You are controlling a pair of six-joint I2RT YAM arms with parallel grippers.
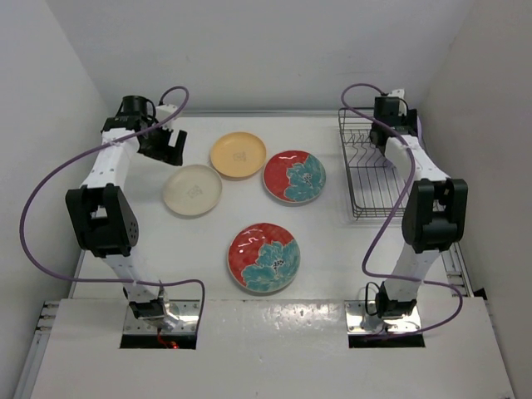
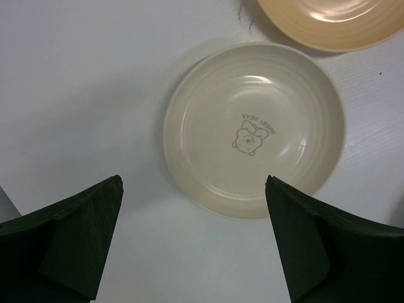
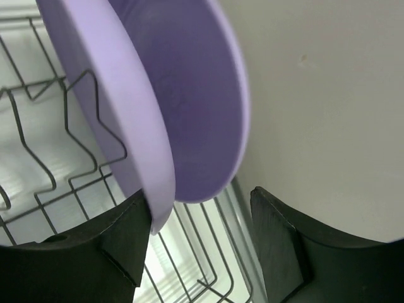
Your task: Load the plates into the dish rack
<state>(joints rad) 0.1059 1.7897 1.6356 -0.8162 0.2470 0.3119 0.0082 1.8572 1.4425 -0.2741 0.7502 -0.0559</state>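
Observation:
The cream plate [image 1: 193, 189] lies flat on the table, with a small cartoon print at its centre [image 2: 252, 126]. My left gripper [image 1: 170, 145] is open and empty above its left rim. The orange-yellow plate [image 1: 238, 155] lies just beyond it [image 2: 328, 22]. Two red floral plates [image 1: 294, 176] [image 1: 264, 257] lie flat mid-table. The dish rack [image 1: 370, 170] stands at the right. My right gripper [image 1: 391, 116] is open over its far end [image 3: 202, 221]. Two lilac plates [image 3: 120, 107] [image 3: 196, 95] stand on edge in the rack's wires [image 3: 38, 170]; the nearer one's rim is by my left finger [image 3: 126, 240].
White walls close in the table on the left, back and right; the rack sits close to the right wall [image 3: 328, 95]. Purple cables loop from both arms. The rack's near slots [image 1: 374, 195] hold nothing.

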